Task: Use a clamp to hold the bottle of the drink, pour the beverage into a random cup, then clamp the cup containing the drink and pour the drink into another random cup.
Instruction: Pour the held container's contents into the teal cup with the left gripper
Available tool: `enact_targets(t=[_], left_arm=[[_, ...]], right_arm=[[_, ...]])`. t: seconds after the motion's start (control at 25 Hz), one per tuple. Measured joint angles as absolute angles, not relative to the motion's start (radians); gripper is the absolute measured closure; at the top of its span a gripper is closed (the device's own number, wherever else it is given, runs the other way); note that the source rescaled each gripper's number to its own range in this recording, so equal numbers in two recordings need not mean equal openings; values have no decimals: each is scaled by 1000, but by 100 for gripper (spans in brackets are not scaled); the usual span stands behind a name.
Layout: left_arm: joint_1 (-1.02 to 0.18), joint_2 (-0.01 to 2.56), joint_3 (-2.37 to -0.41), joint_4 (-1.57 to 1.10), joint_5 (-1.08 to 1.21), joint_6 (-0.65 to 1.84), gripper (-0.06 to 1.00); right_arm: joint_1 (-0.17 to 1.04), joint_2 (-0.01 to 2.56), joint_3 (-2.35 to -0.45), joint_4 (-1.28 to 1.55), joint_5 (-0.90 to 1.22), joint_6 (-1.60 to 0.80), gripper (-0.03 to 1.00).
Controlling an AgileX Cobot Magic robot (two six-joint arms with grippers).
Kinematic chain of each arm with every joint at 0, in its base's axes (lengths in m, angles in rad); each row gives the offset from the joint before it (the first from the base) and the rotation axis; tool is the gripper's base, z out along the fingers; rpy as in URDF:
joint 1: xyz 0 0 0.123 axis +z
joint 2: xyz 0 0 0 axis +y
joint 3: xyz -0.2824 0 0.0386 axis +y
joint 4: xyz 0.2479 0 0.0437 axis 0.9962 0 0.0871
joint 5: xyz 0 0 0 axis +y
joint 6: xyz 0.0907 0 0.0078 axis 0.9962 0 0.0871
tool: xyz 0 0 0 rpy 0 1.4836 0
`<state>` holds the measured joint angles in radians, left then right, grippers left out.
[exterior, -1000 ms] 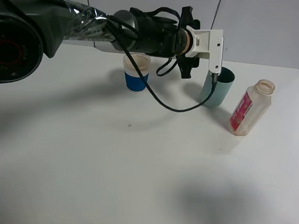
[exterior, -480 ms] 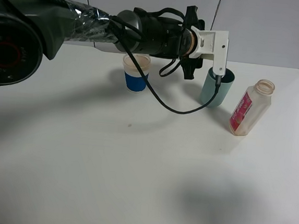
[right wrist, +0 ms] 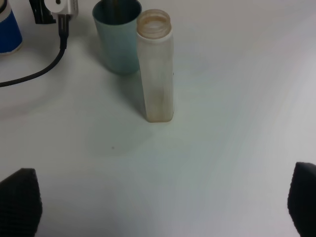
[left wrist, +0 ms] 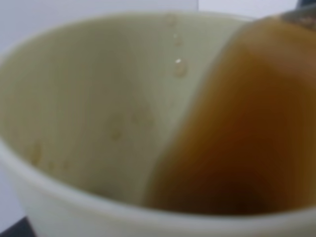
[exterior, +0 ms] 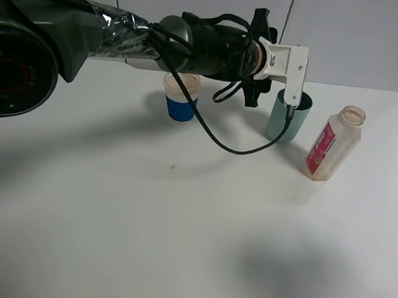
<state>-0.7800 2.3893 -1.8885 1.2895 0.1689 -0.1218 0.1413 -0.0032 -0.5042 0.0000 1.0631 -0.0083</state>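
Observation:
A teal cup [exterior: 290, 119] stands upright at the back, right of centre. My left gripper [exterior: 285, 87] is shut on another, pale cup, tipped over the teal one; the white camera mount hides the fingers. The left wrist view looks straight into the pale cup, which holds brown drink [left wrist: 237, 128]. A blue and white paper cup [exterior: 181, 97] stands to the left and holds pale drink. The uncapped bottle [exterior: 333, 143] with a pink label stands to the right and looks nearly empty [right wrist: 156, 69]. My right gripper [right wrist: 160, 207] is open, hovering in front of the bottle.
The left arm's black cable [exterior: 220, 140] hangs down in a loop above the white table [exterior: 144, 221]. The teal cup [right wrist: 117, 34] and the bottle stand close together. The right gripper's shadow falls on the front right of the table.
The left gripper has shifted a little to the right. The teal cup is still upright. The bottle, the blue cup and the right arm have not moved.

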Motion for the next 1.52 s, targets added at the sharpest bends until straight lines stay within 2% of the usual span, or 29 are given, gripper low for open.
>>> enact_targets(t=[1.52], left_arm=[[-780, 2389, -1888, 1374, 179, -8, 92]], right_arm=[[141, -3, -504, 0, 1063, -8, -3]])
